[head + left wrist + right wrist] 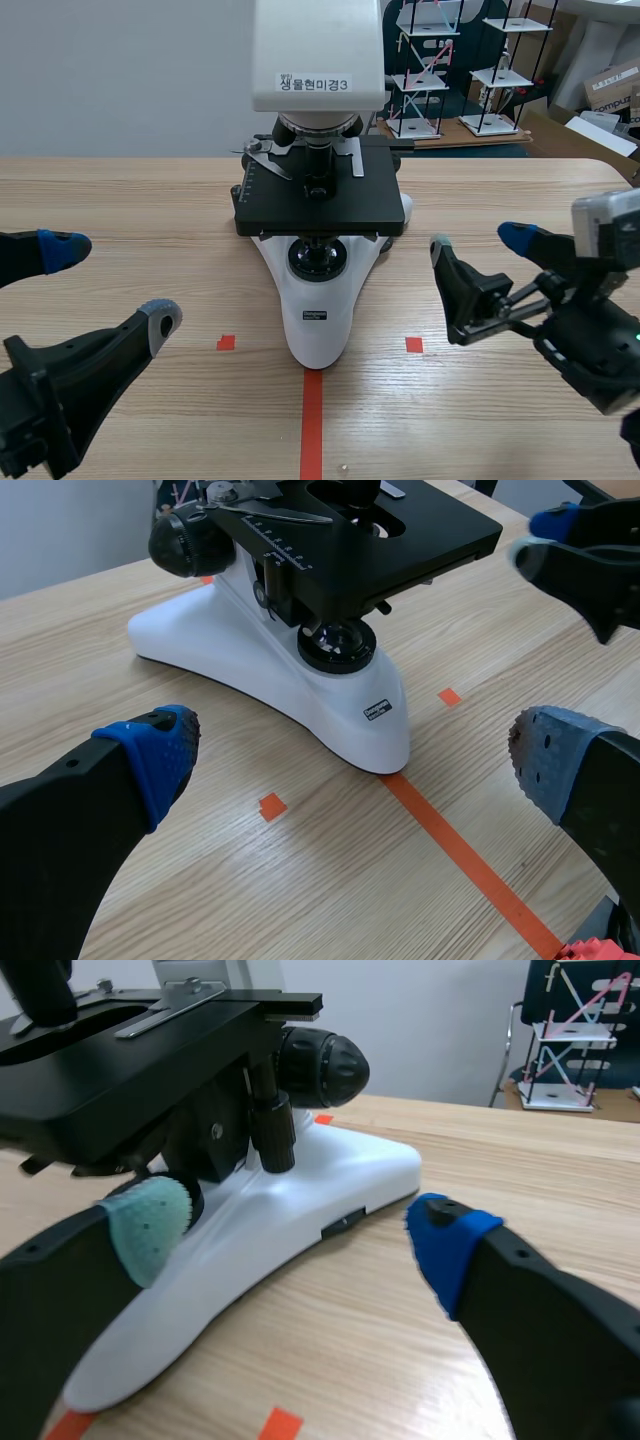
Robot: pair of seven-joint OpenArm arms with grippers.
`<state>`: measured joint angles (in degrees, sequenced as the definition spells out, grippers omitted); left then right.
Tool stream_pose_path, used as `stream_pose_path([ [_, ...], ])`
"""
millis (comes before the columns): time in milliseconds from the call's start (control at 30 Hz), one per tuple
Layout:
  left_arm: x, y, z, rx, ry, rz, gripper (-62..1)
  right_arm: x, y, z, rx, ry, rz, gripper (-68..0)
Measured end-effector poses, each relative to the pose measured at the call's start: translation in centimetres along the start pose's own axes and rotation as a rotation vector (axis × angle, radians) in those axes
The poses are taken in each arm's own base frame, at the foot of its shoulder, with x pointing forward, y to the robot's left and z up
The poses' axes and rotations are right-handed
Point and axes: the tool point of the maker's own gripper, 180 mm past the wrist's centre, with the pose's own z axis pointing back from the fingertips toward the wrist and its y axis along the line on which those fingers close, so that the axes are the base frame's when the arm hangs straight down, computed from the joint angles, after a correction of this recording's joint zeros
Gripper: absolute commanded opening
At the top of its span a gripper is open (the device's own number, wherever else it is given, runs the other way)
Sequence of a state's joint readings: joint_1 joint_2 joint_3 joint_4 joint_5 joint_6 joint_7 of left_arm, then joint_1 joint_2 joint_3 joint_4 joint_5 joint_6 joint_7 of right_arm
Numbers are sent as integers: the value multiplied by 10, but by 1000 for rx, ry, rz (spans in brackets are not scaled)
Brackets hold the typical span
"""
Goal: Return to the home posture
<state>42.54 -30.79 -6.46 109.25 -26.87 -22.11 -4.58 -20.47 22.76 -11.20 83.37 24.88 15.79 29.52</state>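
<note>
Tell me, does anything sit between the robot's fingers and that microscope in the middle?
Nothing visible does. The left fingers and right fingers are open and hold nothing, one pair on each side of the microscope. Only the wooden table shows between them and its white base.

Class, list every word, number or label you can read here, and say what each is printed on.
"생물현미경3": white sticker on the head of the white and black microscope.
"compu", cut off: brown cardboard box in the far background.
Too small to read: the small black label low on the microscope's front.
Too small to read: the scale marks on its black stage.
</note>
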Motion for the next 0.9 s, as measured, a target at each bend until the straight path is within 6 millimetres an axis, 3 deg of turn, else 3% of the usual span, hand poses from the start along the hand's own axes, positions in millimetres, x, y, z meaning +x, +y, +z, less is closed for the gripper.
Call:
stream_pose_path([
  [233,0,0,0,0,0,0,14,26,29,38,100,29,86,4],
  [433,0,0,0,0,0,0,14,45,40,60,133,53,122,4],
  [667,0,0,0,0,0,0,14,43,47,81,170,151,176,4],
  [900,0,0,0,0,0,0,14,49,57,84,223,161,194,4],
])
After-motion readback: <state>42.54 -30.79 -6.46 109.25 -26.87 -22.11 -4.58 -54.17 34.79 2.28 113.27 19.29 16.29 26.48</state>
